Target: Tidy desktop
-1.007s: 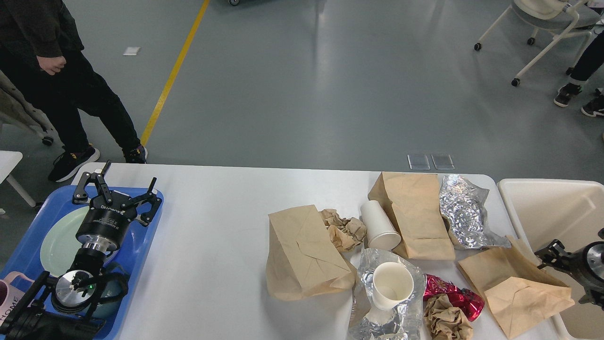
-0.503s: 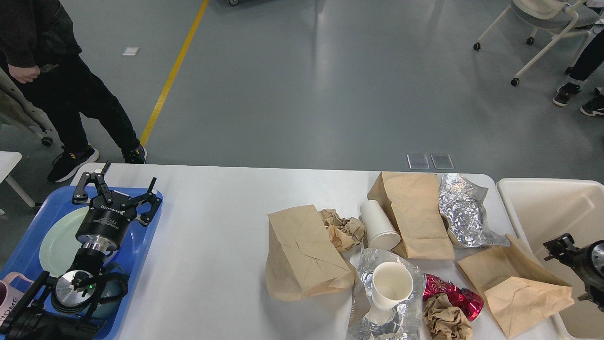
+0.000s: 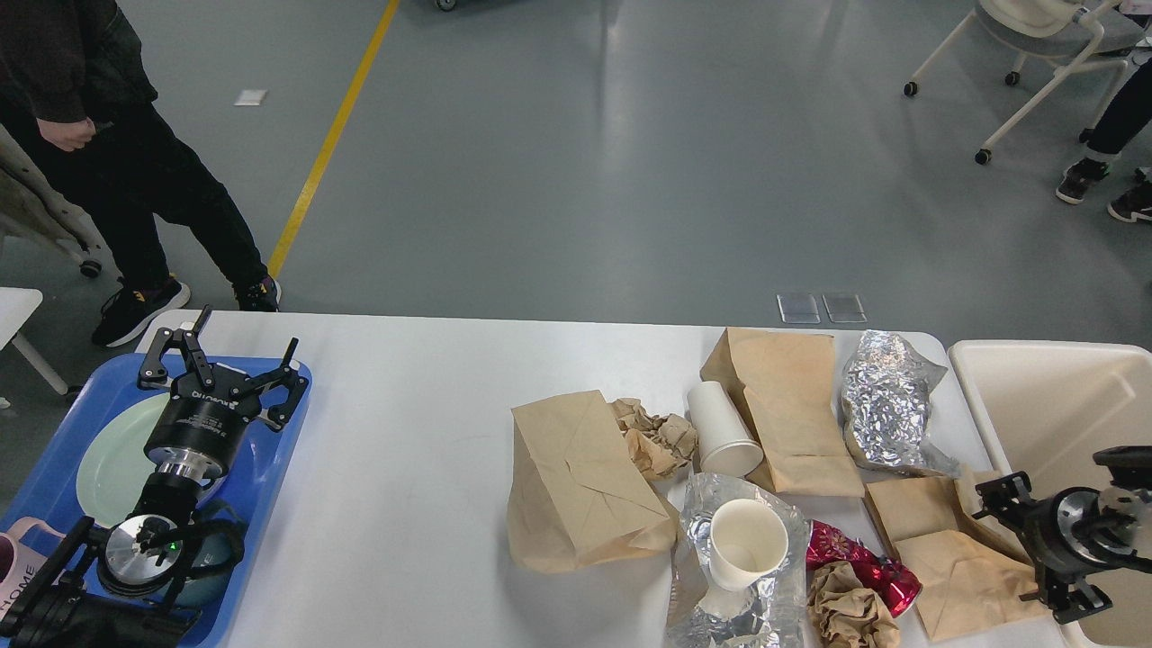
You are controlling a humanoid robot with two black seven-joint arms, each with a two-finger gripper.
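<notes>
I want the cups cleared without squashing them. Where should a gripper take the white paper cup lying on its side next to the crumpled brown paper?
Grip the paper cup across its bare middle wall from above, fingers on its left and right sides. It lies tipped with its mouth facing the near edge; the crumpled brown paper and a brown bag crowd both flanks, so descending vertically seems safest.

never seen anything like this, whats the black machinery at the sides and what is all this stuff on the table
This picture is taken from a humanoid robot's head, looking down at a white desktop. The black machinery is its two arms. The left gripper hangs open over a blue tray holding a pale plate, and grips nothing. The right gripper is at the table's right edge, by a brown paper bag; it is open. The rest is rubbish: more paper bags, two paper cups, crumpled foil and a red wrapper. A beige bin waits on the right.
</notes>
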